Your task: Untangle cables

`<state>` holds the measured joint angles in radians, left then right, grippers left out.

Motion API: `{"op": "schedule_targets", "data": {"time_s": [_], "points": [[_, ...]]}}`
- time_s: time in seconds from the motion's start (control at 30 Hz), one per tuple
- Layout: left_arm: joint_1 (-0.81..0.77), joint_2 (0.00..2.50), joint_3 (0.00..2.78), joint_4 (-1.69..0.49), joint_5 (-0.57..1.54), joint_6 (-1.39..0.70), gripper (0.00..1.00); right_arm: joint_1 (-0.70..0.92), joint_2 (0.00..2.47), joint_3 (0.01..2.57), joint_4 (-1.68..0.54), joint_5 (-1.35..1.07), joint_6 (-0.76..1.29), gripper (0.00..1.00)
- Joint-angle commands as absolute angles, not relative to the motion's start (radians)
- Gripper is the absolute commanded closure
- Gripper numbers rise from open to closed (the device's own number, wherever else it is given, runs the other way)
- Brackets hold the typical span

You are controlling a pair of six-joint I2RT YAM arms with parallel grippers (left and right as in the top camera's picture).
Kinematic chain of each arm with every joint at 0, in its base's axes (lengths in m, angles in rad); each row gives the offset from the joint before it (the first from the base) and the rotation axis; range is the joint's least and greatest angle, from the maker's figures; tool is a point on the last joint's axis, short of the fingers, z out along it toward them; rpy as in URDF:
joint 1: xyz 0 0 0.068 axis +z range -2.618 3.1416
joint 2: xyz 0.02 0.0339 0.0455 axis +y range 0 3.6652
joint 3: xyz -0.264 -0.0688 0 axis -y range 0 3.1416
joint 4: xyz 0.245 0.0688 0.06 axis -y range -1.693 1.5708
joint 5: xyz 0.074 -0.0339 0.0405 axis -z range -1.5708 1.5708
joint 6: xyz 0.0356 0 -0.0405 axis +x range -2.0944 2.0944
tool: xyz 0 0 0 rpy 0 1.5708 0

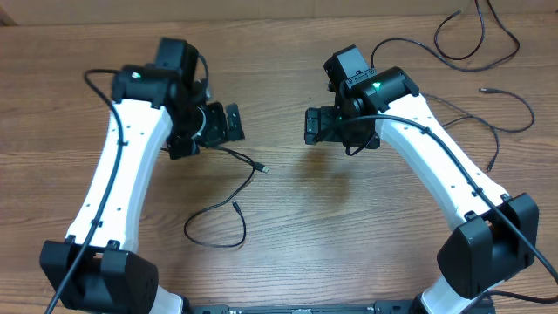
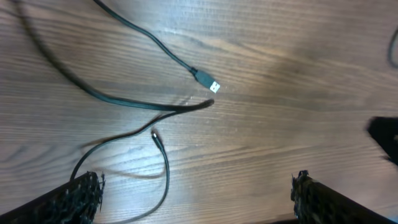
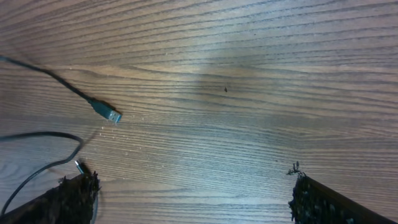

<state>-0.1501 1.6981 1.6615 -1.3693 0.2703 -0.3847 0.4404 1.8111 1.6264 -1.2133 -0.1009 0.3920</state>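
Observation:
A thin black cable (image 1: 214,228) lies on the wooden table between the arms, curling into a loop near the front. Its USB plug (image 1: 261,168) points right and its small plug (image 1: 235,207) lies just below. My left gripper (image 1: 228,124) is open and empty, above and left of the USB plug. My right gripper (image 1: 312,125) is open and empty, to the right of it. The left wrist view shows the USB plug (image 2: 209,82), the small plug (image 2: 155,135) and my open fingers (image 2: 196,193). The right wrist view shows the USB plug (image 3: 109,114) and open fingers (image 3: 193,193).
More thin black cables lie at the table's back right: one looped near the far edge (image 1: 471,39), one running past the right arm (image 1: 501,109). The right gripper shows as a dark shape at the edge of the left wrist view (image 2: 385,138).

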Motion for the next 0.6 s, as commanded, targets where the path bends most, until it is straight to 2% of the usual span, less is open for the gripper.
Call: {"op": "schedule_targets", "data": {"time_s": [0.0,0.2,0.57], "points": [[-0.130,1.677,1.760,-1.408,0.256,-0.362,0.00,0.443,1.809,1.622,-1.208,-0.120,0.396,0.00],[-0.094,1.677,1.777,-1.408,0.084,-0.454,0.00,0.443,1.809,1.622,-1.209,-0.163,0.396,0.00],[-0.078,1.676,1.777,-1.488,0.109,-0.426,0.00,0.443,1.809,1.622,-1.161,-0.268,0.392,0.00]]}}
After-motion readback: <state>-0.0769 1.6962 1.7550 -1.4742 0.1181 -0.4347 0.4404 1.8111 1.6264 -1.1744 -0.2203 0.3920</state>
